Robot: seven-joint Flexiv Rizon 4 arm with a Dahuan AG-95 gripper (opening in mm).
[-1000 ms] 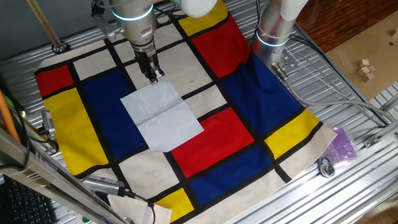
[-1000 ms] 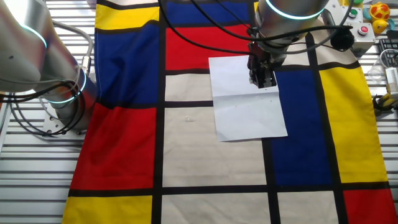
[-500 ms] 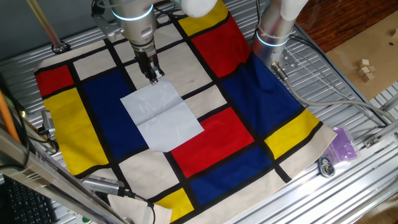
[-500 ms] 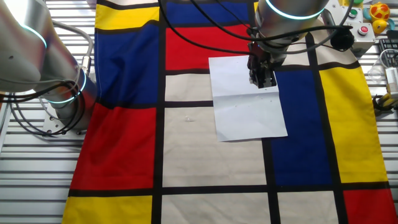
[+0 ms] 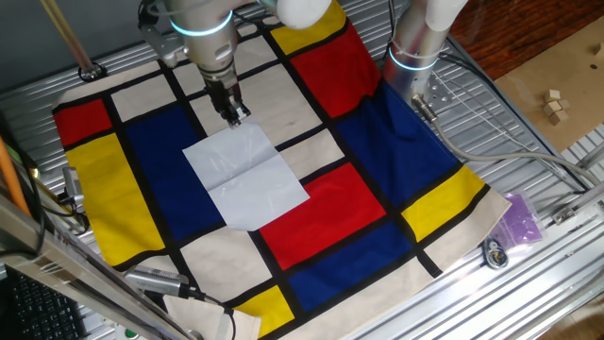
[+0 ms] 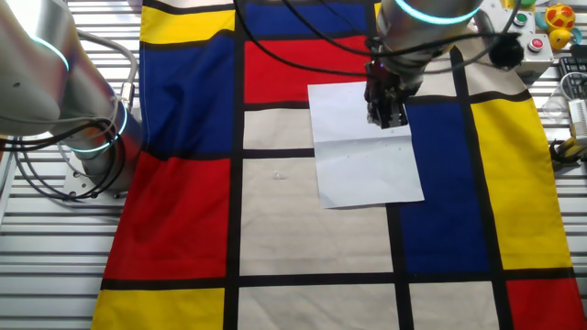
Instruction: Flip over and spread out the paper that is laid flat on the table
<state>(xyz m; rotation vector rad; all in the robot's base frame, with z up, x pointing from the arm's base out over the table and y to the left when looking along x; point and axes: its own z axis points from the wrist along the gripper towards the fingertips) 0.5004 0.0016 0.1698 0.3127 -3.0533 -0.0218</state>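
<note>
The white paper (image 5: pixel 246 176) lies flat on the cloth-covered table (image 5: pixel 340 203), across a blue, a cream and a red block. It also shows in the other fixed view (image 6: pixel 362 147), with faint creases. My gripper (image 5: pixel 235 114) points straight down toward the paper's far edge near a corner. In the other fixed view the gripper (image 6: pixel 387 119) stands just inside the paper's right edge. Its fingers are close together and hang well above the sheet, holding nothing. The sheet under the fingertips is hidden.
A second robot arm's base (image 5: pixel 415 47) stands at the cloth's far right edge, and also shows in the other fixed view (image 6: pixel 92 137). Cables (image 5: pixel 491 142) run over the bare ribbed metal. A purple bag (image 5: pixel 521 217) and a button box (image 6: pixel 532 23) sit off the cloth.
The arm above the gripper has shifted very slightly. The fingertips stay in the same spot and the paper has not moved.
</note>
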